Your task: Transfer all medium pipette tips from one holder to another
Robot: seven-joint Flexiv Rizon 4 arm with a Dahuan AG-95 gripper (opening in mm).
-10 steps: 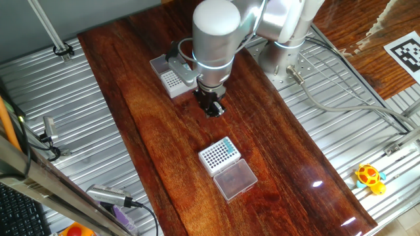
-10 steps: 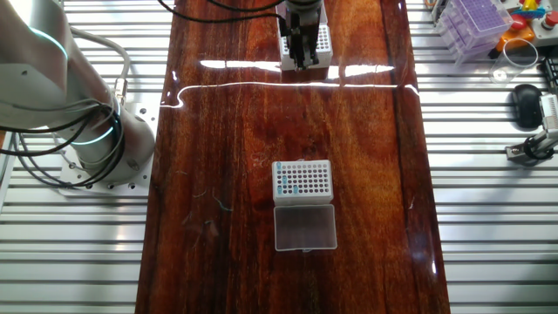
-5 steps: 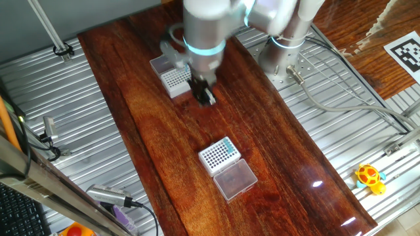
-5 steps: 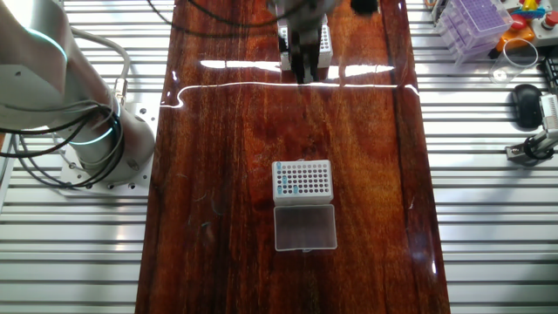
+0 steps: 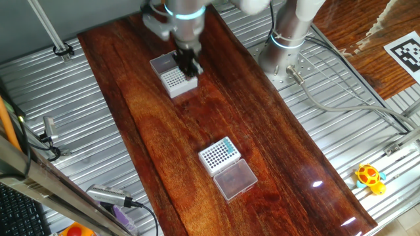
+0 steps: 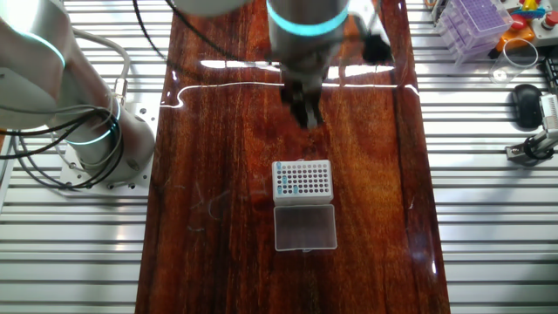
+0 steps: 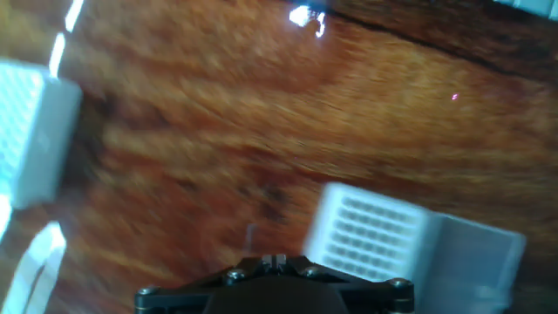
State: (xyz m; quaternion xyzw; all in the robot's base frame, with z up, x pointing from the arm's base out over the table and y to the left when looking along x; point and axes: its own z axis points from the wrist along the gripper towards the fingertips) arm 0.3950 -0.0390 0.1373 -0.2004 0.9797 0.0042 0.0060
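Yellow toy (image 5: 370,178) at 4 o'clock; purple rack (image 6: 476,21), black mouse (image 6: 526,103) at 2 o'clock; wooden table (image 6: 218,131).

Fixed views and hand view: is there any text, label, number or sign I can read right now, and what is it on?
No readable words, brands or numbers in any view.
Black-and-white square marker tag: a coded pattern, not text, lying on the wooden surface at the far right corner of one fixed view.
White rack with teal tips: no lettering visible.
White rack under the gripper: no lettering visible.
Hand view: too blurred to read anything.
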